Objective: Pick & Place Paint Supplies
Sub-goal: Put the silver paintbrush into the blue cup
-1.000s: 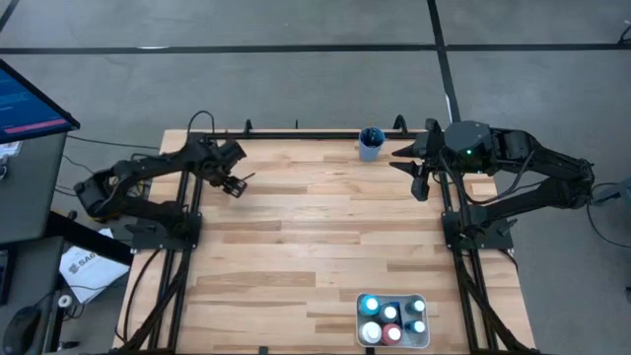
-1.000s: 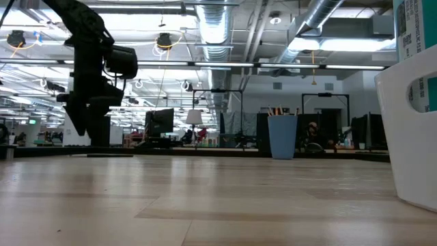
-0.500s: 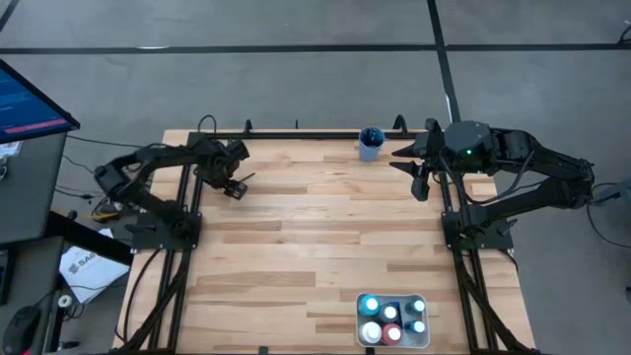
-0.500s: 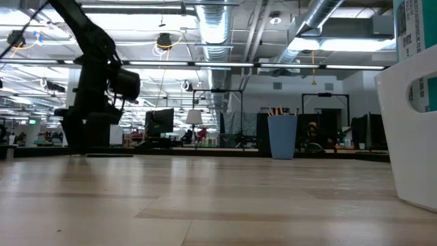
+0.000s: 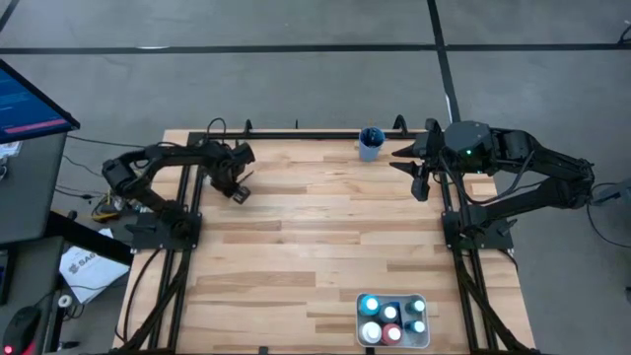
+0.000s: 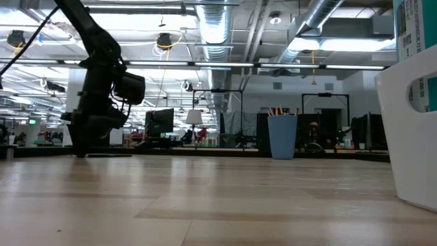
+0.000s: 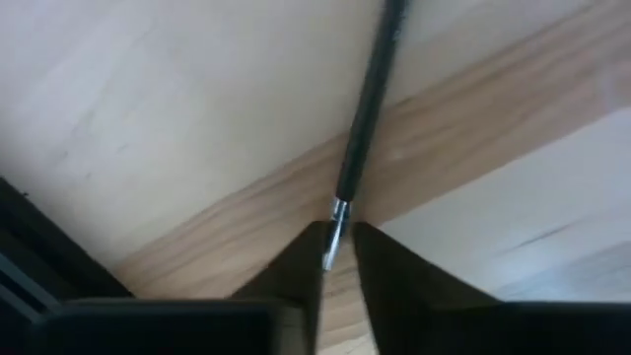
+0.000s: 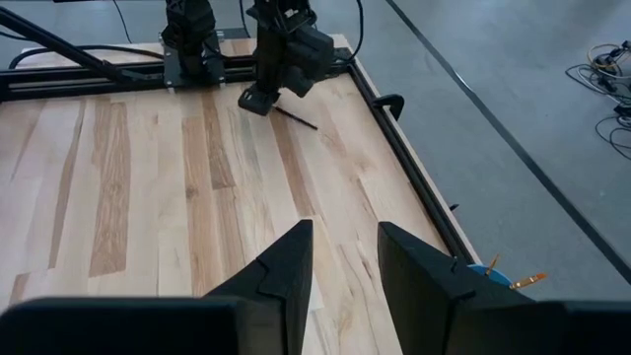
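Now | left fingers closing around paintbrush | right fingers released

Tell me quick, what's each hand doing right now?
Left hand: down at the table, closing around a paintbrush.
Right hand: open, empty.

Left arm folded near the tabletop's far left corner, wrist pitched down, left pincer at the surface, fingers nearly together. Right arm parked along the far right edge, right pincer raised, fingers parted.
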{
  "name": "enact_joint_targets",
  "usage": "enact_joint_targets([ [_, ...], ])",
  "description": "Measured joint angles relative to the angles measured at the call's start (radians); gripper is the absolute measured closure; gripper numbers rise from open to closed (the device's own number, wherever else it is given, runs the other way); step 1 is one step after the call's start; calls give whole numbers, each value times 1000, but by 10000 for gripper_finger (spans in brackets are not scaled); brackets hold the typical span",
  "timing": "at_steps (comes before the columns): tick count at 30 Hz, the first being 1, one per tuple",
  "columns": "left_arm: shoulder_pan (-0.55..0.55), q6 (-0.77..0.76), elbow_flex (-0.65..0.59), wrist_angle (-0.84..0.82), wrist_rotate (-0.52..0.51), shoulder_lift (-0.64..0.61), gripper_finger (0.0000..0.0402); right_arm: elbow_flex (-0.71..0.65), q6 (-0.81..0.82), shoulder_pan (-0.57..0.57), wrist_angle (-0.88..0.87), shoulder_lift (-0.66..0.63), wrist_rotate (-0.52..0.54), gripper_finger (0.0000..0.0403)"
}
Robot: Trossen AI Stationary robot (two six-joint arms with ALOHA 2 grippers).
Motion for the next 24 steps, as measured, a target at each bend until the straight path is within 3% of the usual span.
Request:
enact_joint_targets([
  [4,-20,-13,0,4,5,0,391,0,0,0,-2,0,0,294],
  [10,-86,-46,2,13,9,-40,399,0,0,0,5,5,0,294],
  [12,-120,-51,21,27,112,-78,399,0,-11,0,13,17,0,294],
  [15,-161,-85,59,20,170,-149,400,-1,-65,0,22,39,0,294],
  [19,-216,-170,148,21,163,-213,400,0,-89,-4,30,70,0,294],
  [24,-226,-310,264,88,241,-229,401,1,-89,-21,41,84,0,294],
])
